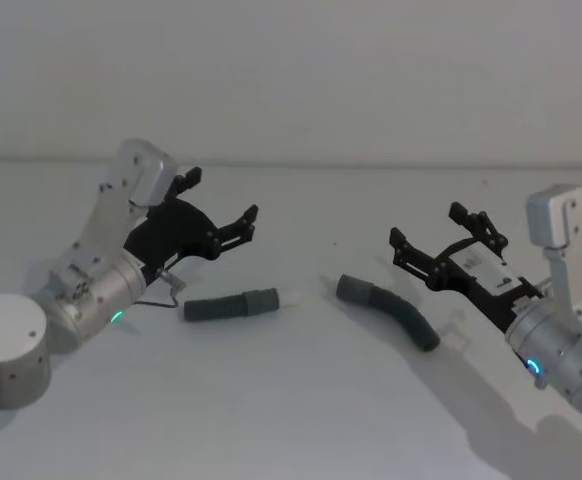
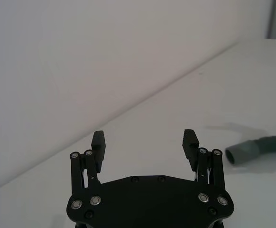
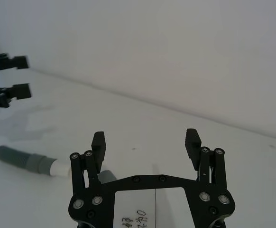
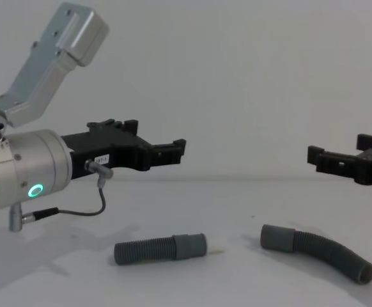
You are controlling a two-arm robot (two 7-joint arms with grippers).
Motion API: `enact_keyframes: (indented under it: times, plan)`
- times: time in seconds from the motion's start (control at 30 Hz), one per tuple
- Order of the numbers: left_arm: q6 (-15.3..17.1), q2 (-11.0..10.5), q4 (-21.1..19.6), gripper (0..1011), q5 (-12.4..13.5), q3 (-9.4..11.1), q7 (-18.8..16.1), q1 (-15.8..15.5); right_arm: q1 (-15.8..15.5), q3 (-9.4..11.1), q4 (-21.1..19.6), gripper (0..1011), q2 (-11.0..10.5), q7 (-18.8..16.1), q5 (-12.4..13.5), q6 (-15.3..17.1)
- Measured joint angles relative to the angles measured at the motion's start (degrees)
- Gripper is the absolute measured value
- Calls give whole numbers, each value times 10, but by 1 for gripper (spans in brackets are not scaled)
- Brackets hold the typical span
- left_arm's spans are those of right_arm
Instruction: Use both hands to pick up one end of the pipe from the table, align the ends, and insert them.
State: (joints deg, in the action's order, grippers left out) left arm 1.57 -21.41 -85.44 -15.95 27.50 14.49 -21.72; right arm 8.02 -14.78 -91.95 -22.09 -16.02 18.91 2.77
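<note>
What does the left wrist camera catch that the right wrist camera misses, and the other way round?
Left wrist view: the curved hose and its open sleeve mouth, beyond the open left gripper. Right wrist view: the straight hose with its white plug tip, beyond the open right gripper. Shared: the white table, and jaws spread apart, touching neither hose.

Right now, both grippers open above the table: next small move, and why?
Likely lower the left gripper onto the short hose: it hovers open above it, and both hoses lie loose on the table, ends apart. The right gripper, open too, hovers by the curved hose.
</note>
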Motion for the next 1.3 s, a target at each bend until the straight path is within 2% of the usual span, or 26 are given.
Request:
enact_keyframes:
  times: [0.17,0.33,0.37,0.4,0.47,0.6,0.73,0.9,0.93,1.03,1.07,1.17,1.23,1.27,1.3]
  plan:
    - [1,-2,27,1000,-9,9,51,-27,32,-11,30,1000,-15,-45,7,9]
    - [3,-3,59,1000,-18,21,105,-57,78,-29,78,1000,-34,-109,14,18]
    - [4,-3,65,1000,-19,23,113,-62,78,-29,78,1000,-34,-109,14,18]
    - [4,-4,69,1000,-20,25,121,-66,92,-35,95,1000,-38,-129,15,19]
    - [5,-4,85,1000,-24,31,147,-79,106,-40,108,1000,-41,-146,16,20]
    - [6,-4,118,1000,-30,43,192,-106,143,-58,162,1000,-49,-196,18,20]
    - [6,-2,151,1000,-34,55,234,-131,167,-69,197,1000,-53,-226,19,19]
    - [6,4,211,1000,-40,76,303,-172,188,-78,229,1000,-55,-251,21,18]
    - [5,7,228,1000,-41,82,325,-184,194,-80,237,1000,-55,-257,22,18]
    - [3,11,257,1000,-42,91,351,-201,201,-84,248,1000,-56,-265,23,18]
    - [-1,16,290,1000,-43,102,387,-221,206,-87,255,1000,-57,-271,24,18]
    - [-5,20,318,1000,-43,111,415,-237,211,-89,261,1000,-58,-276,27,18]
    - [-9,24,352,1000,-43,123,450,-256,211,-89,263,1000,-59,-278,28,18]
    - [-9,24,352,1000,-43,123,450,-256,212,-90,264,1000,-60,-279,30,19]
    - [-12,25,364,1000,-43,128,466,-263,212,-90,264,1000,-61,-279,31,19]
